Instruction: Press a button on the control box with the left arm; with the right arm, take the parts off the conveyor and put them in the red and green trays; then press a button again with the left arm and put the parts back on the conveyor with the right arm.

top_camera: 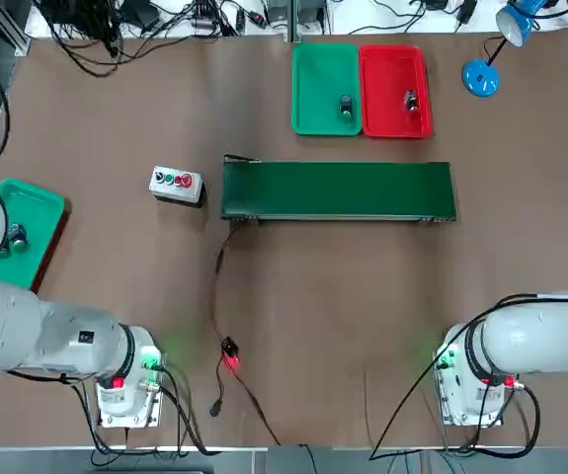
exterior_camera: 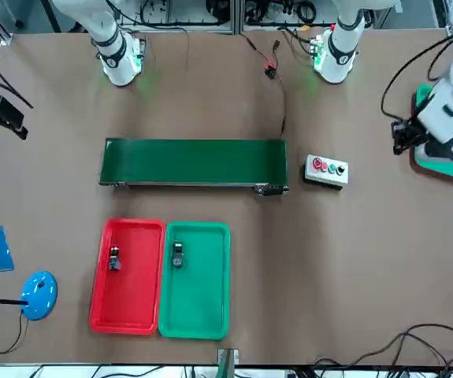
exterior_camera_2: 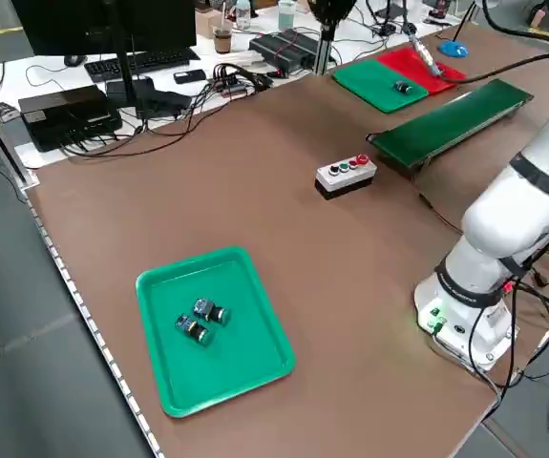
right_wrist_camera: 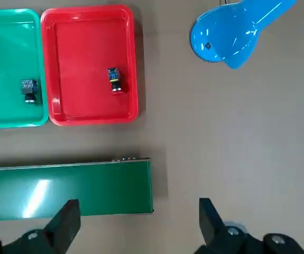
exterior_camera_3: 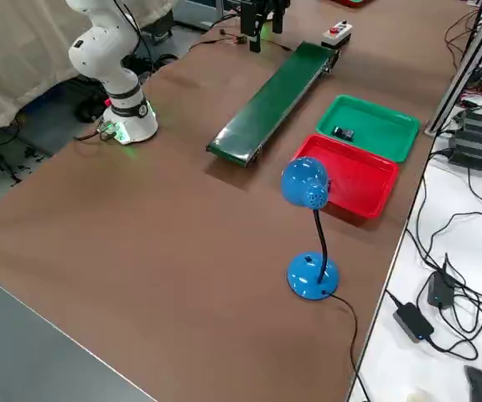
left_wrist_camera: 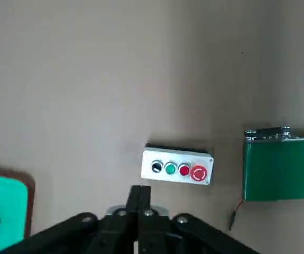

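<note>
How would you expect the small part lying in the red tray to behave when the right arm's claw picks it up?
The part in the red tray looks small and rigid, so probably light and stiff. It lies on its side with a rounded cap, so a nudge might roll it. Its short body leaves little to pinch, so it could slip.

Robotics lab — 2 white arms (top_camera: 37, 336) bolted at the near edge of a brown table (top_camera: 116, 99), cable tangles (top_camera: 135, 25) along its far edge, monitor (exterior_camera_2: 102, 24), keyboard (exterior_camera_2: 140, 64) — electronics boxes (exterior_camera_2: 69, 114) beside it
</note>
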